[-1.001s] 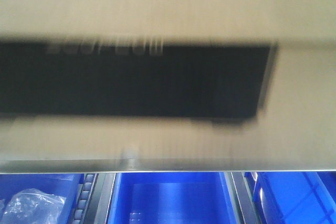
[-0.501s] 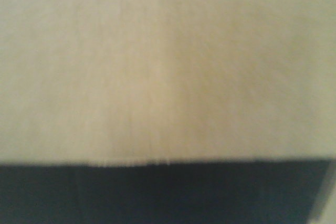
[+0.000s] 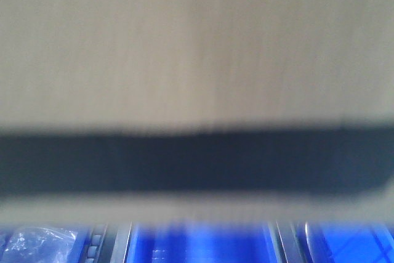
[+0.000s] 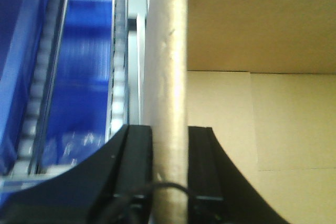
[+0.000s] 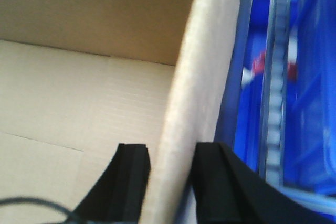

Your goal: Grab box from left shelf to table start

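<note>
Box (image 3: 197, 60) fills the front view, long axis running left-right across the robot, with blue bins (image 3: 203, 244) showing under its bottom edge. Left gripper (image 4: 169, 129) is clamped on the box's left wall, one finger inside and one outside, left shelf (image 4: 119, 77) rollers just beyond. Right gripper (image 5: 170, 148) is pinched likewise on the right wall. Box hangs between both arms, neither nearer. Table not in view; likely both arms must travel together.

**Surfaces and finishes**

You see the box (image 3: 197, 47) as matt brown corrugated cardboard, faintly ribbed. Its printed band (image 3: 197, 161) is flat black. Below the box, the bins (image 3: 203, 244) are glossy blue plastic. Beside the box, the roller track (image 4: 119, 77) looks like grey metal. The left gripper (image 4: 169, 132) and right gripper (image 5: 170, 153) are smooth black.
</note>
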Controlling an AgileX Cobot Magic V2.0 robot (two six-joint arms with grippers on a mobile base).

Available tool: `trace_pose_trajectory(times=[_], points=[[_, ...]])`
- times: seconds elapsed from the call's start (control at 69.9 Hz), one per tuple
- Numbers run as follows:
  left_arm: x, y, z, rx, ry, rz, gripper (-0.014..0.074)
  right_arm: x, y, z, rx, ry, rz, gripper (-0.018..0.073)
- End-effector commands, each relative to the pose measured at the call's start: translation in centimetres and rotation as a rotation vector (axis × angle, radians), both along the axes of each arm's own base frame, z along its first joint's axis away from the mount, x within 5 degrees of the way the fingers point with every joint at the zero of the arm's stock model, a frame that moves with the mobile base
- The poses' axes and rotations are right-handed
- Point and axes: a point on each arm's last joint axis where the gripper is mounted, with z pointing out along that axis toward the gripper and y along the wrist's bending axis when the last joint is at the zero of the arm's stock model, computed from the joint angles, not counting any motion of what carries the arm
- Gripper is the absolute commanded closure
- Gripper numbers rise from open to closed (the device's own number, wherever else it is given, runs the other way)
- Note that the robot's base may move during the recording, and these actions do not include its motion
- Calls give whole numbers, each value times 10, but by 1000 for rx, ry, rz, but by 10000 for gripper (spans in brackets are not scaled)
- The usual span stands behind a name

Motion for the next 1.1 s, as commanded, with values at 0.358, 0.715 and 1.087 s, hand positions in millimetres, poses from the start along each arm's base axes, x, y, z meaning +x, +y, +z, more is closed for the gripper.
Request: trace_pose_trajectory(times=[0.358, 0.715, 1.087], points=[[-10, -4, 35, -161, -265, -26, 699, -6, -3, 33, 47, -294, -14, 501], [-8, -4, 32, -159, -255, -25, 699, -6, -3, 32, 43, -278, -14, 501], [-8, -4, 32, -159, -255, -25, 699, -6, -3, 31, 43, -276, -14, 503]])
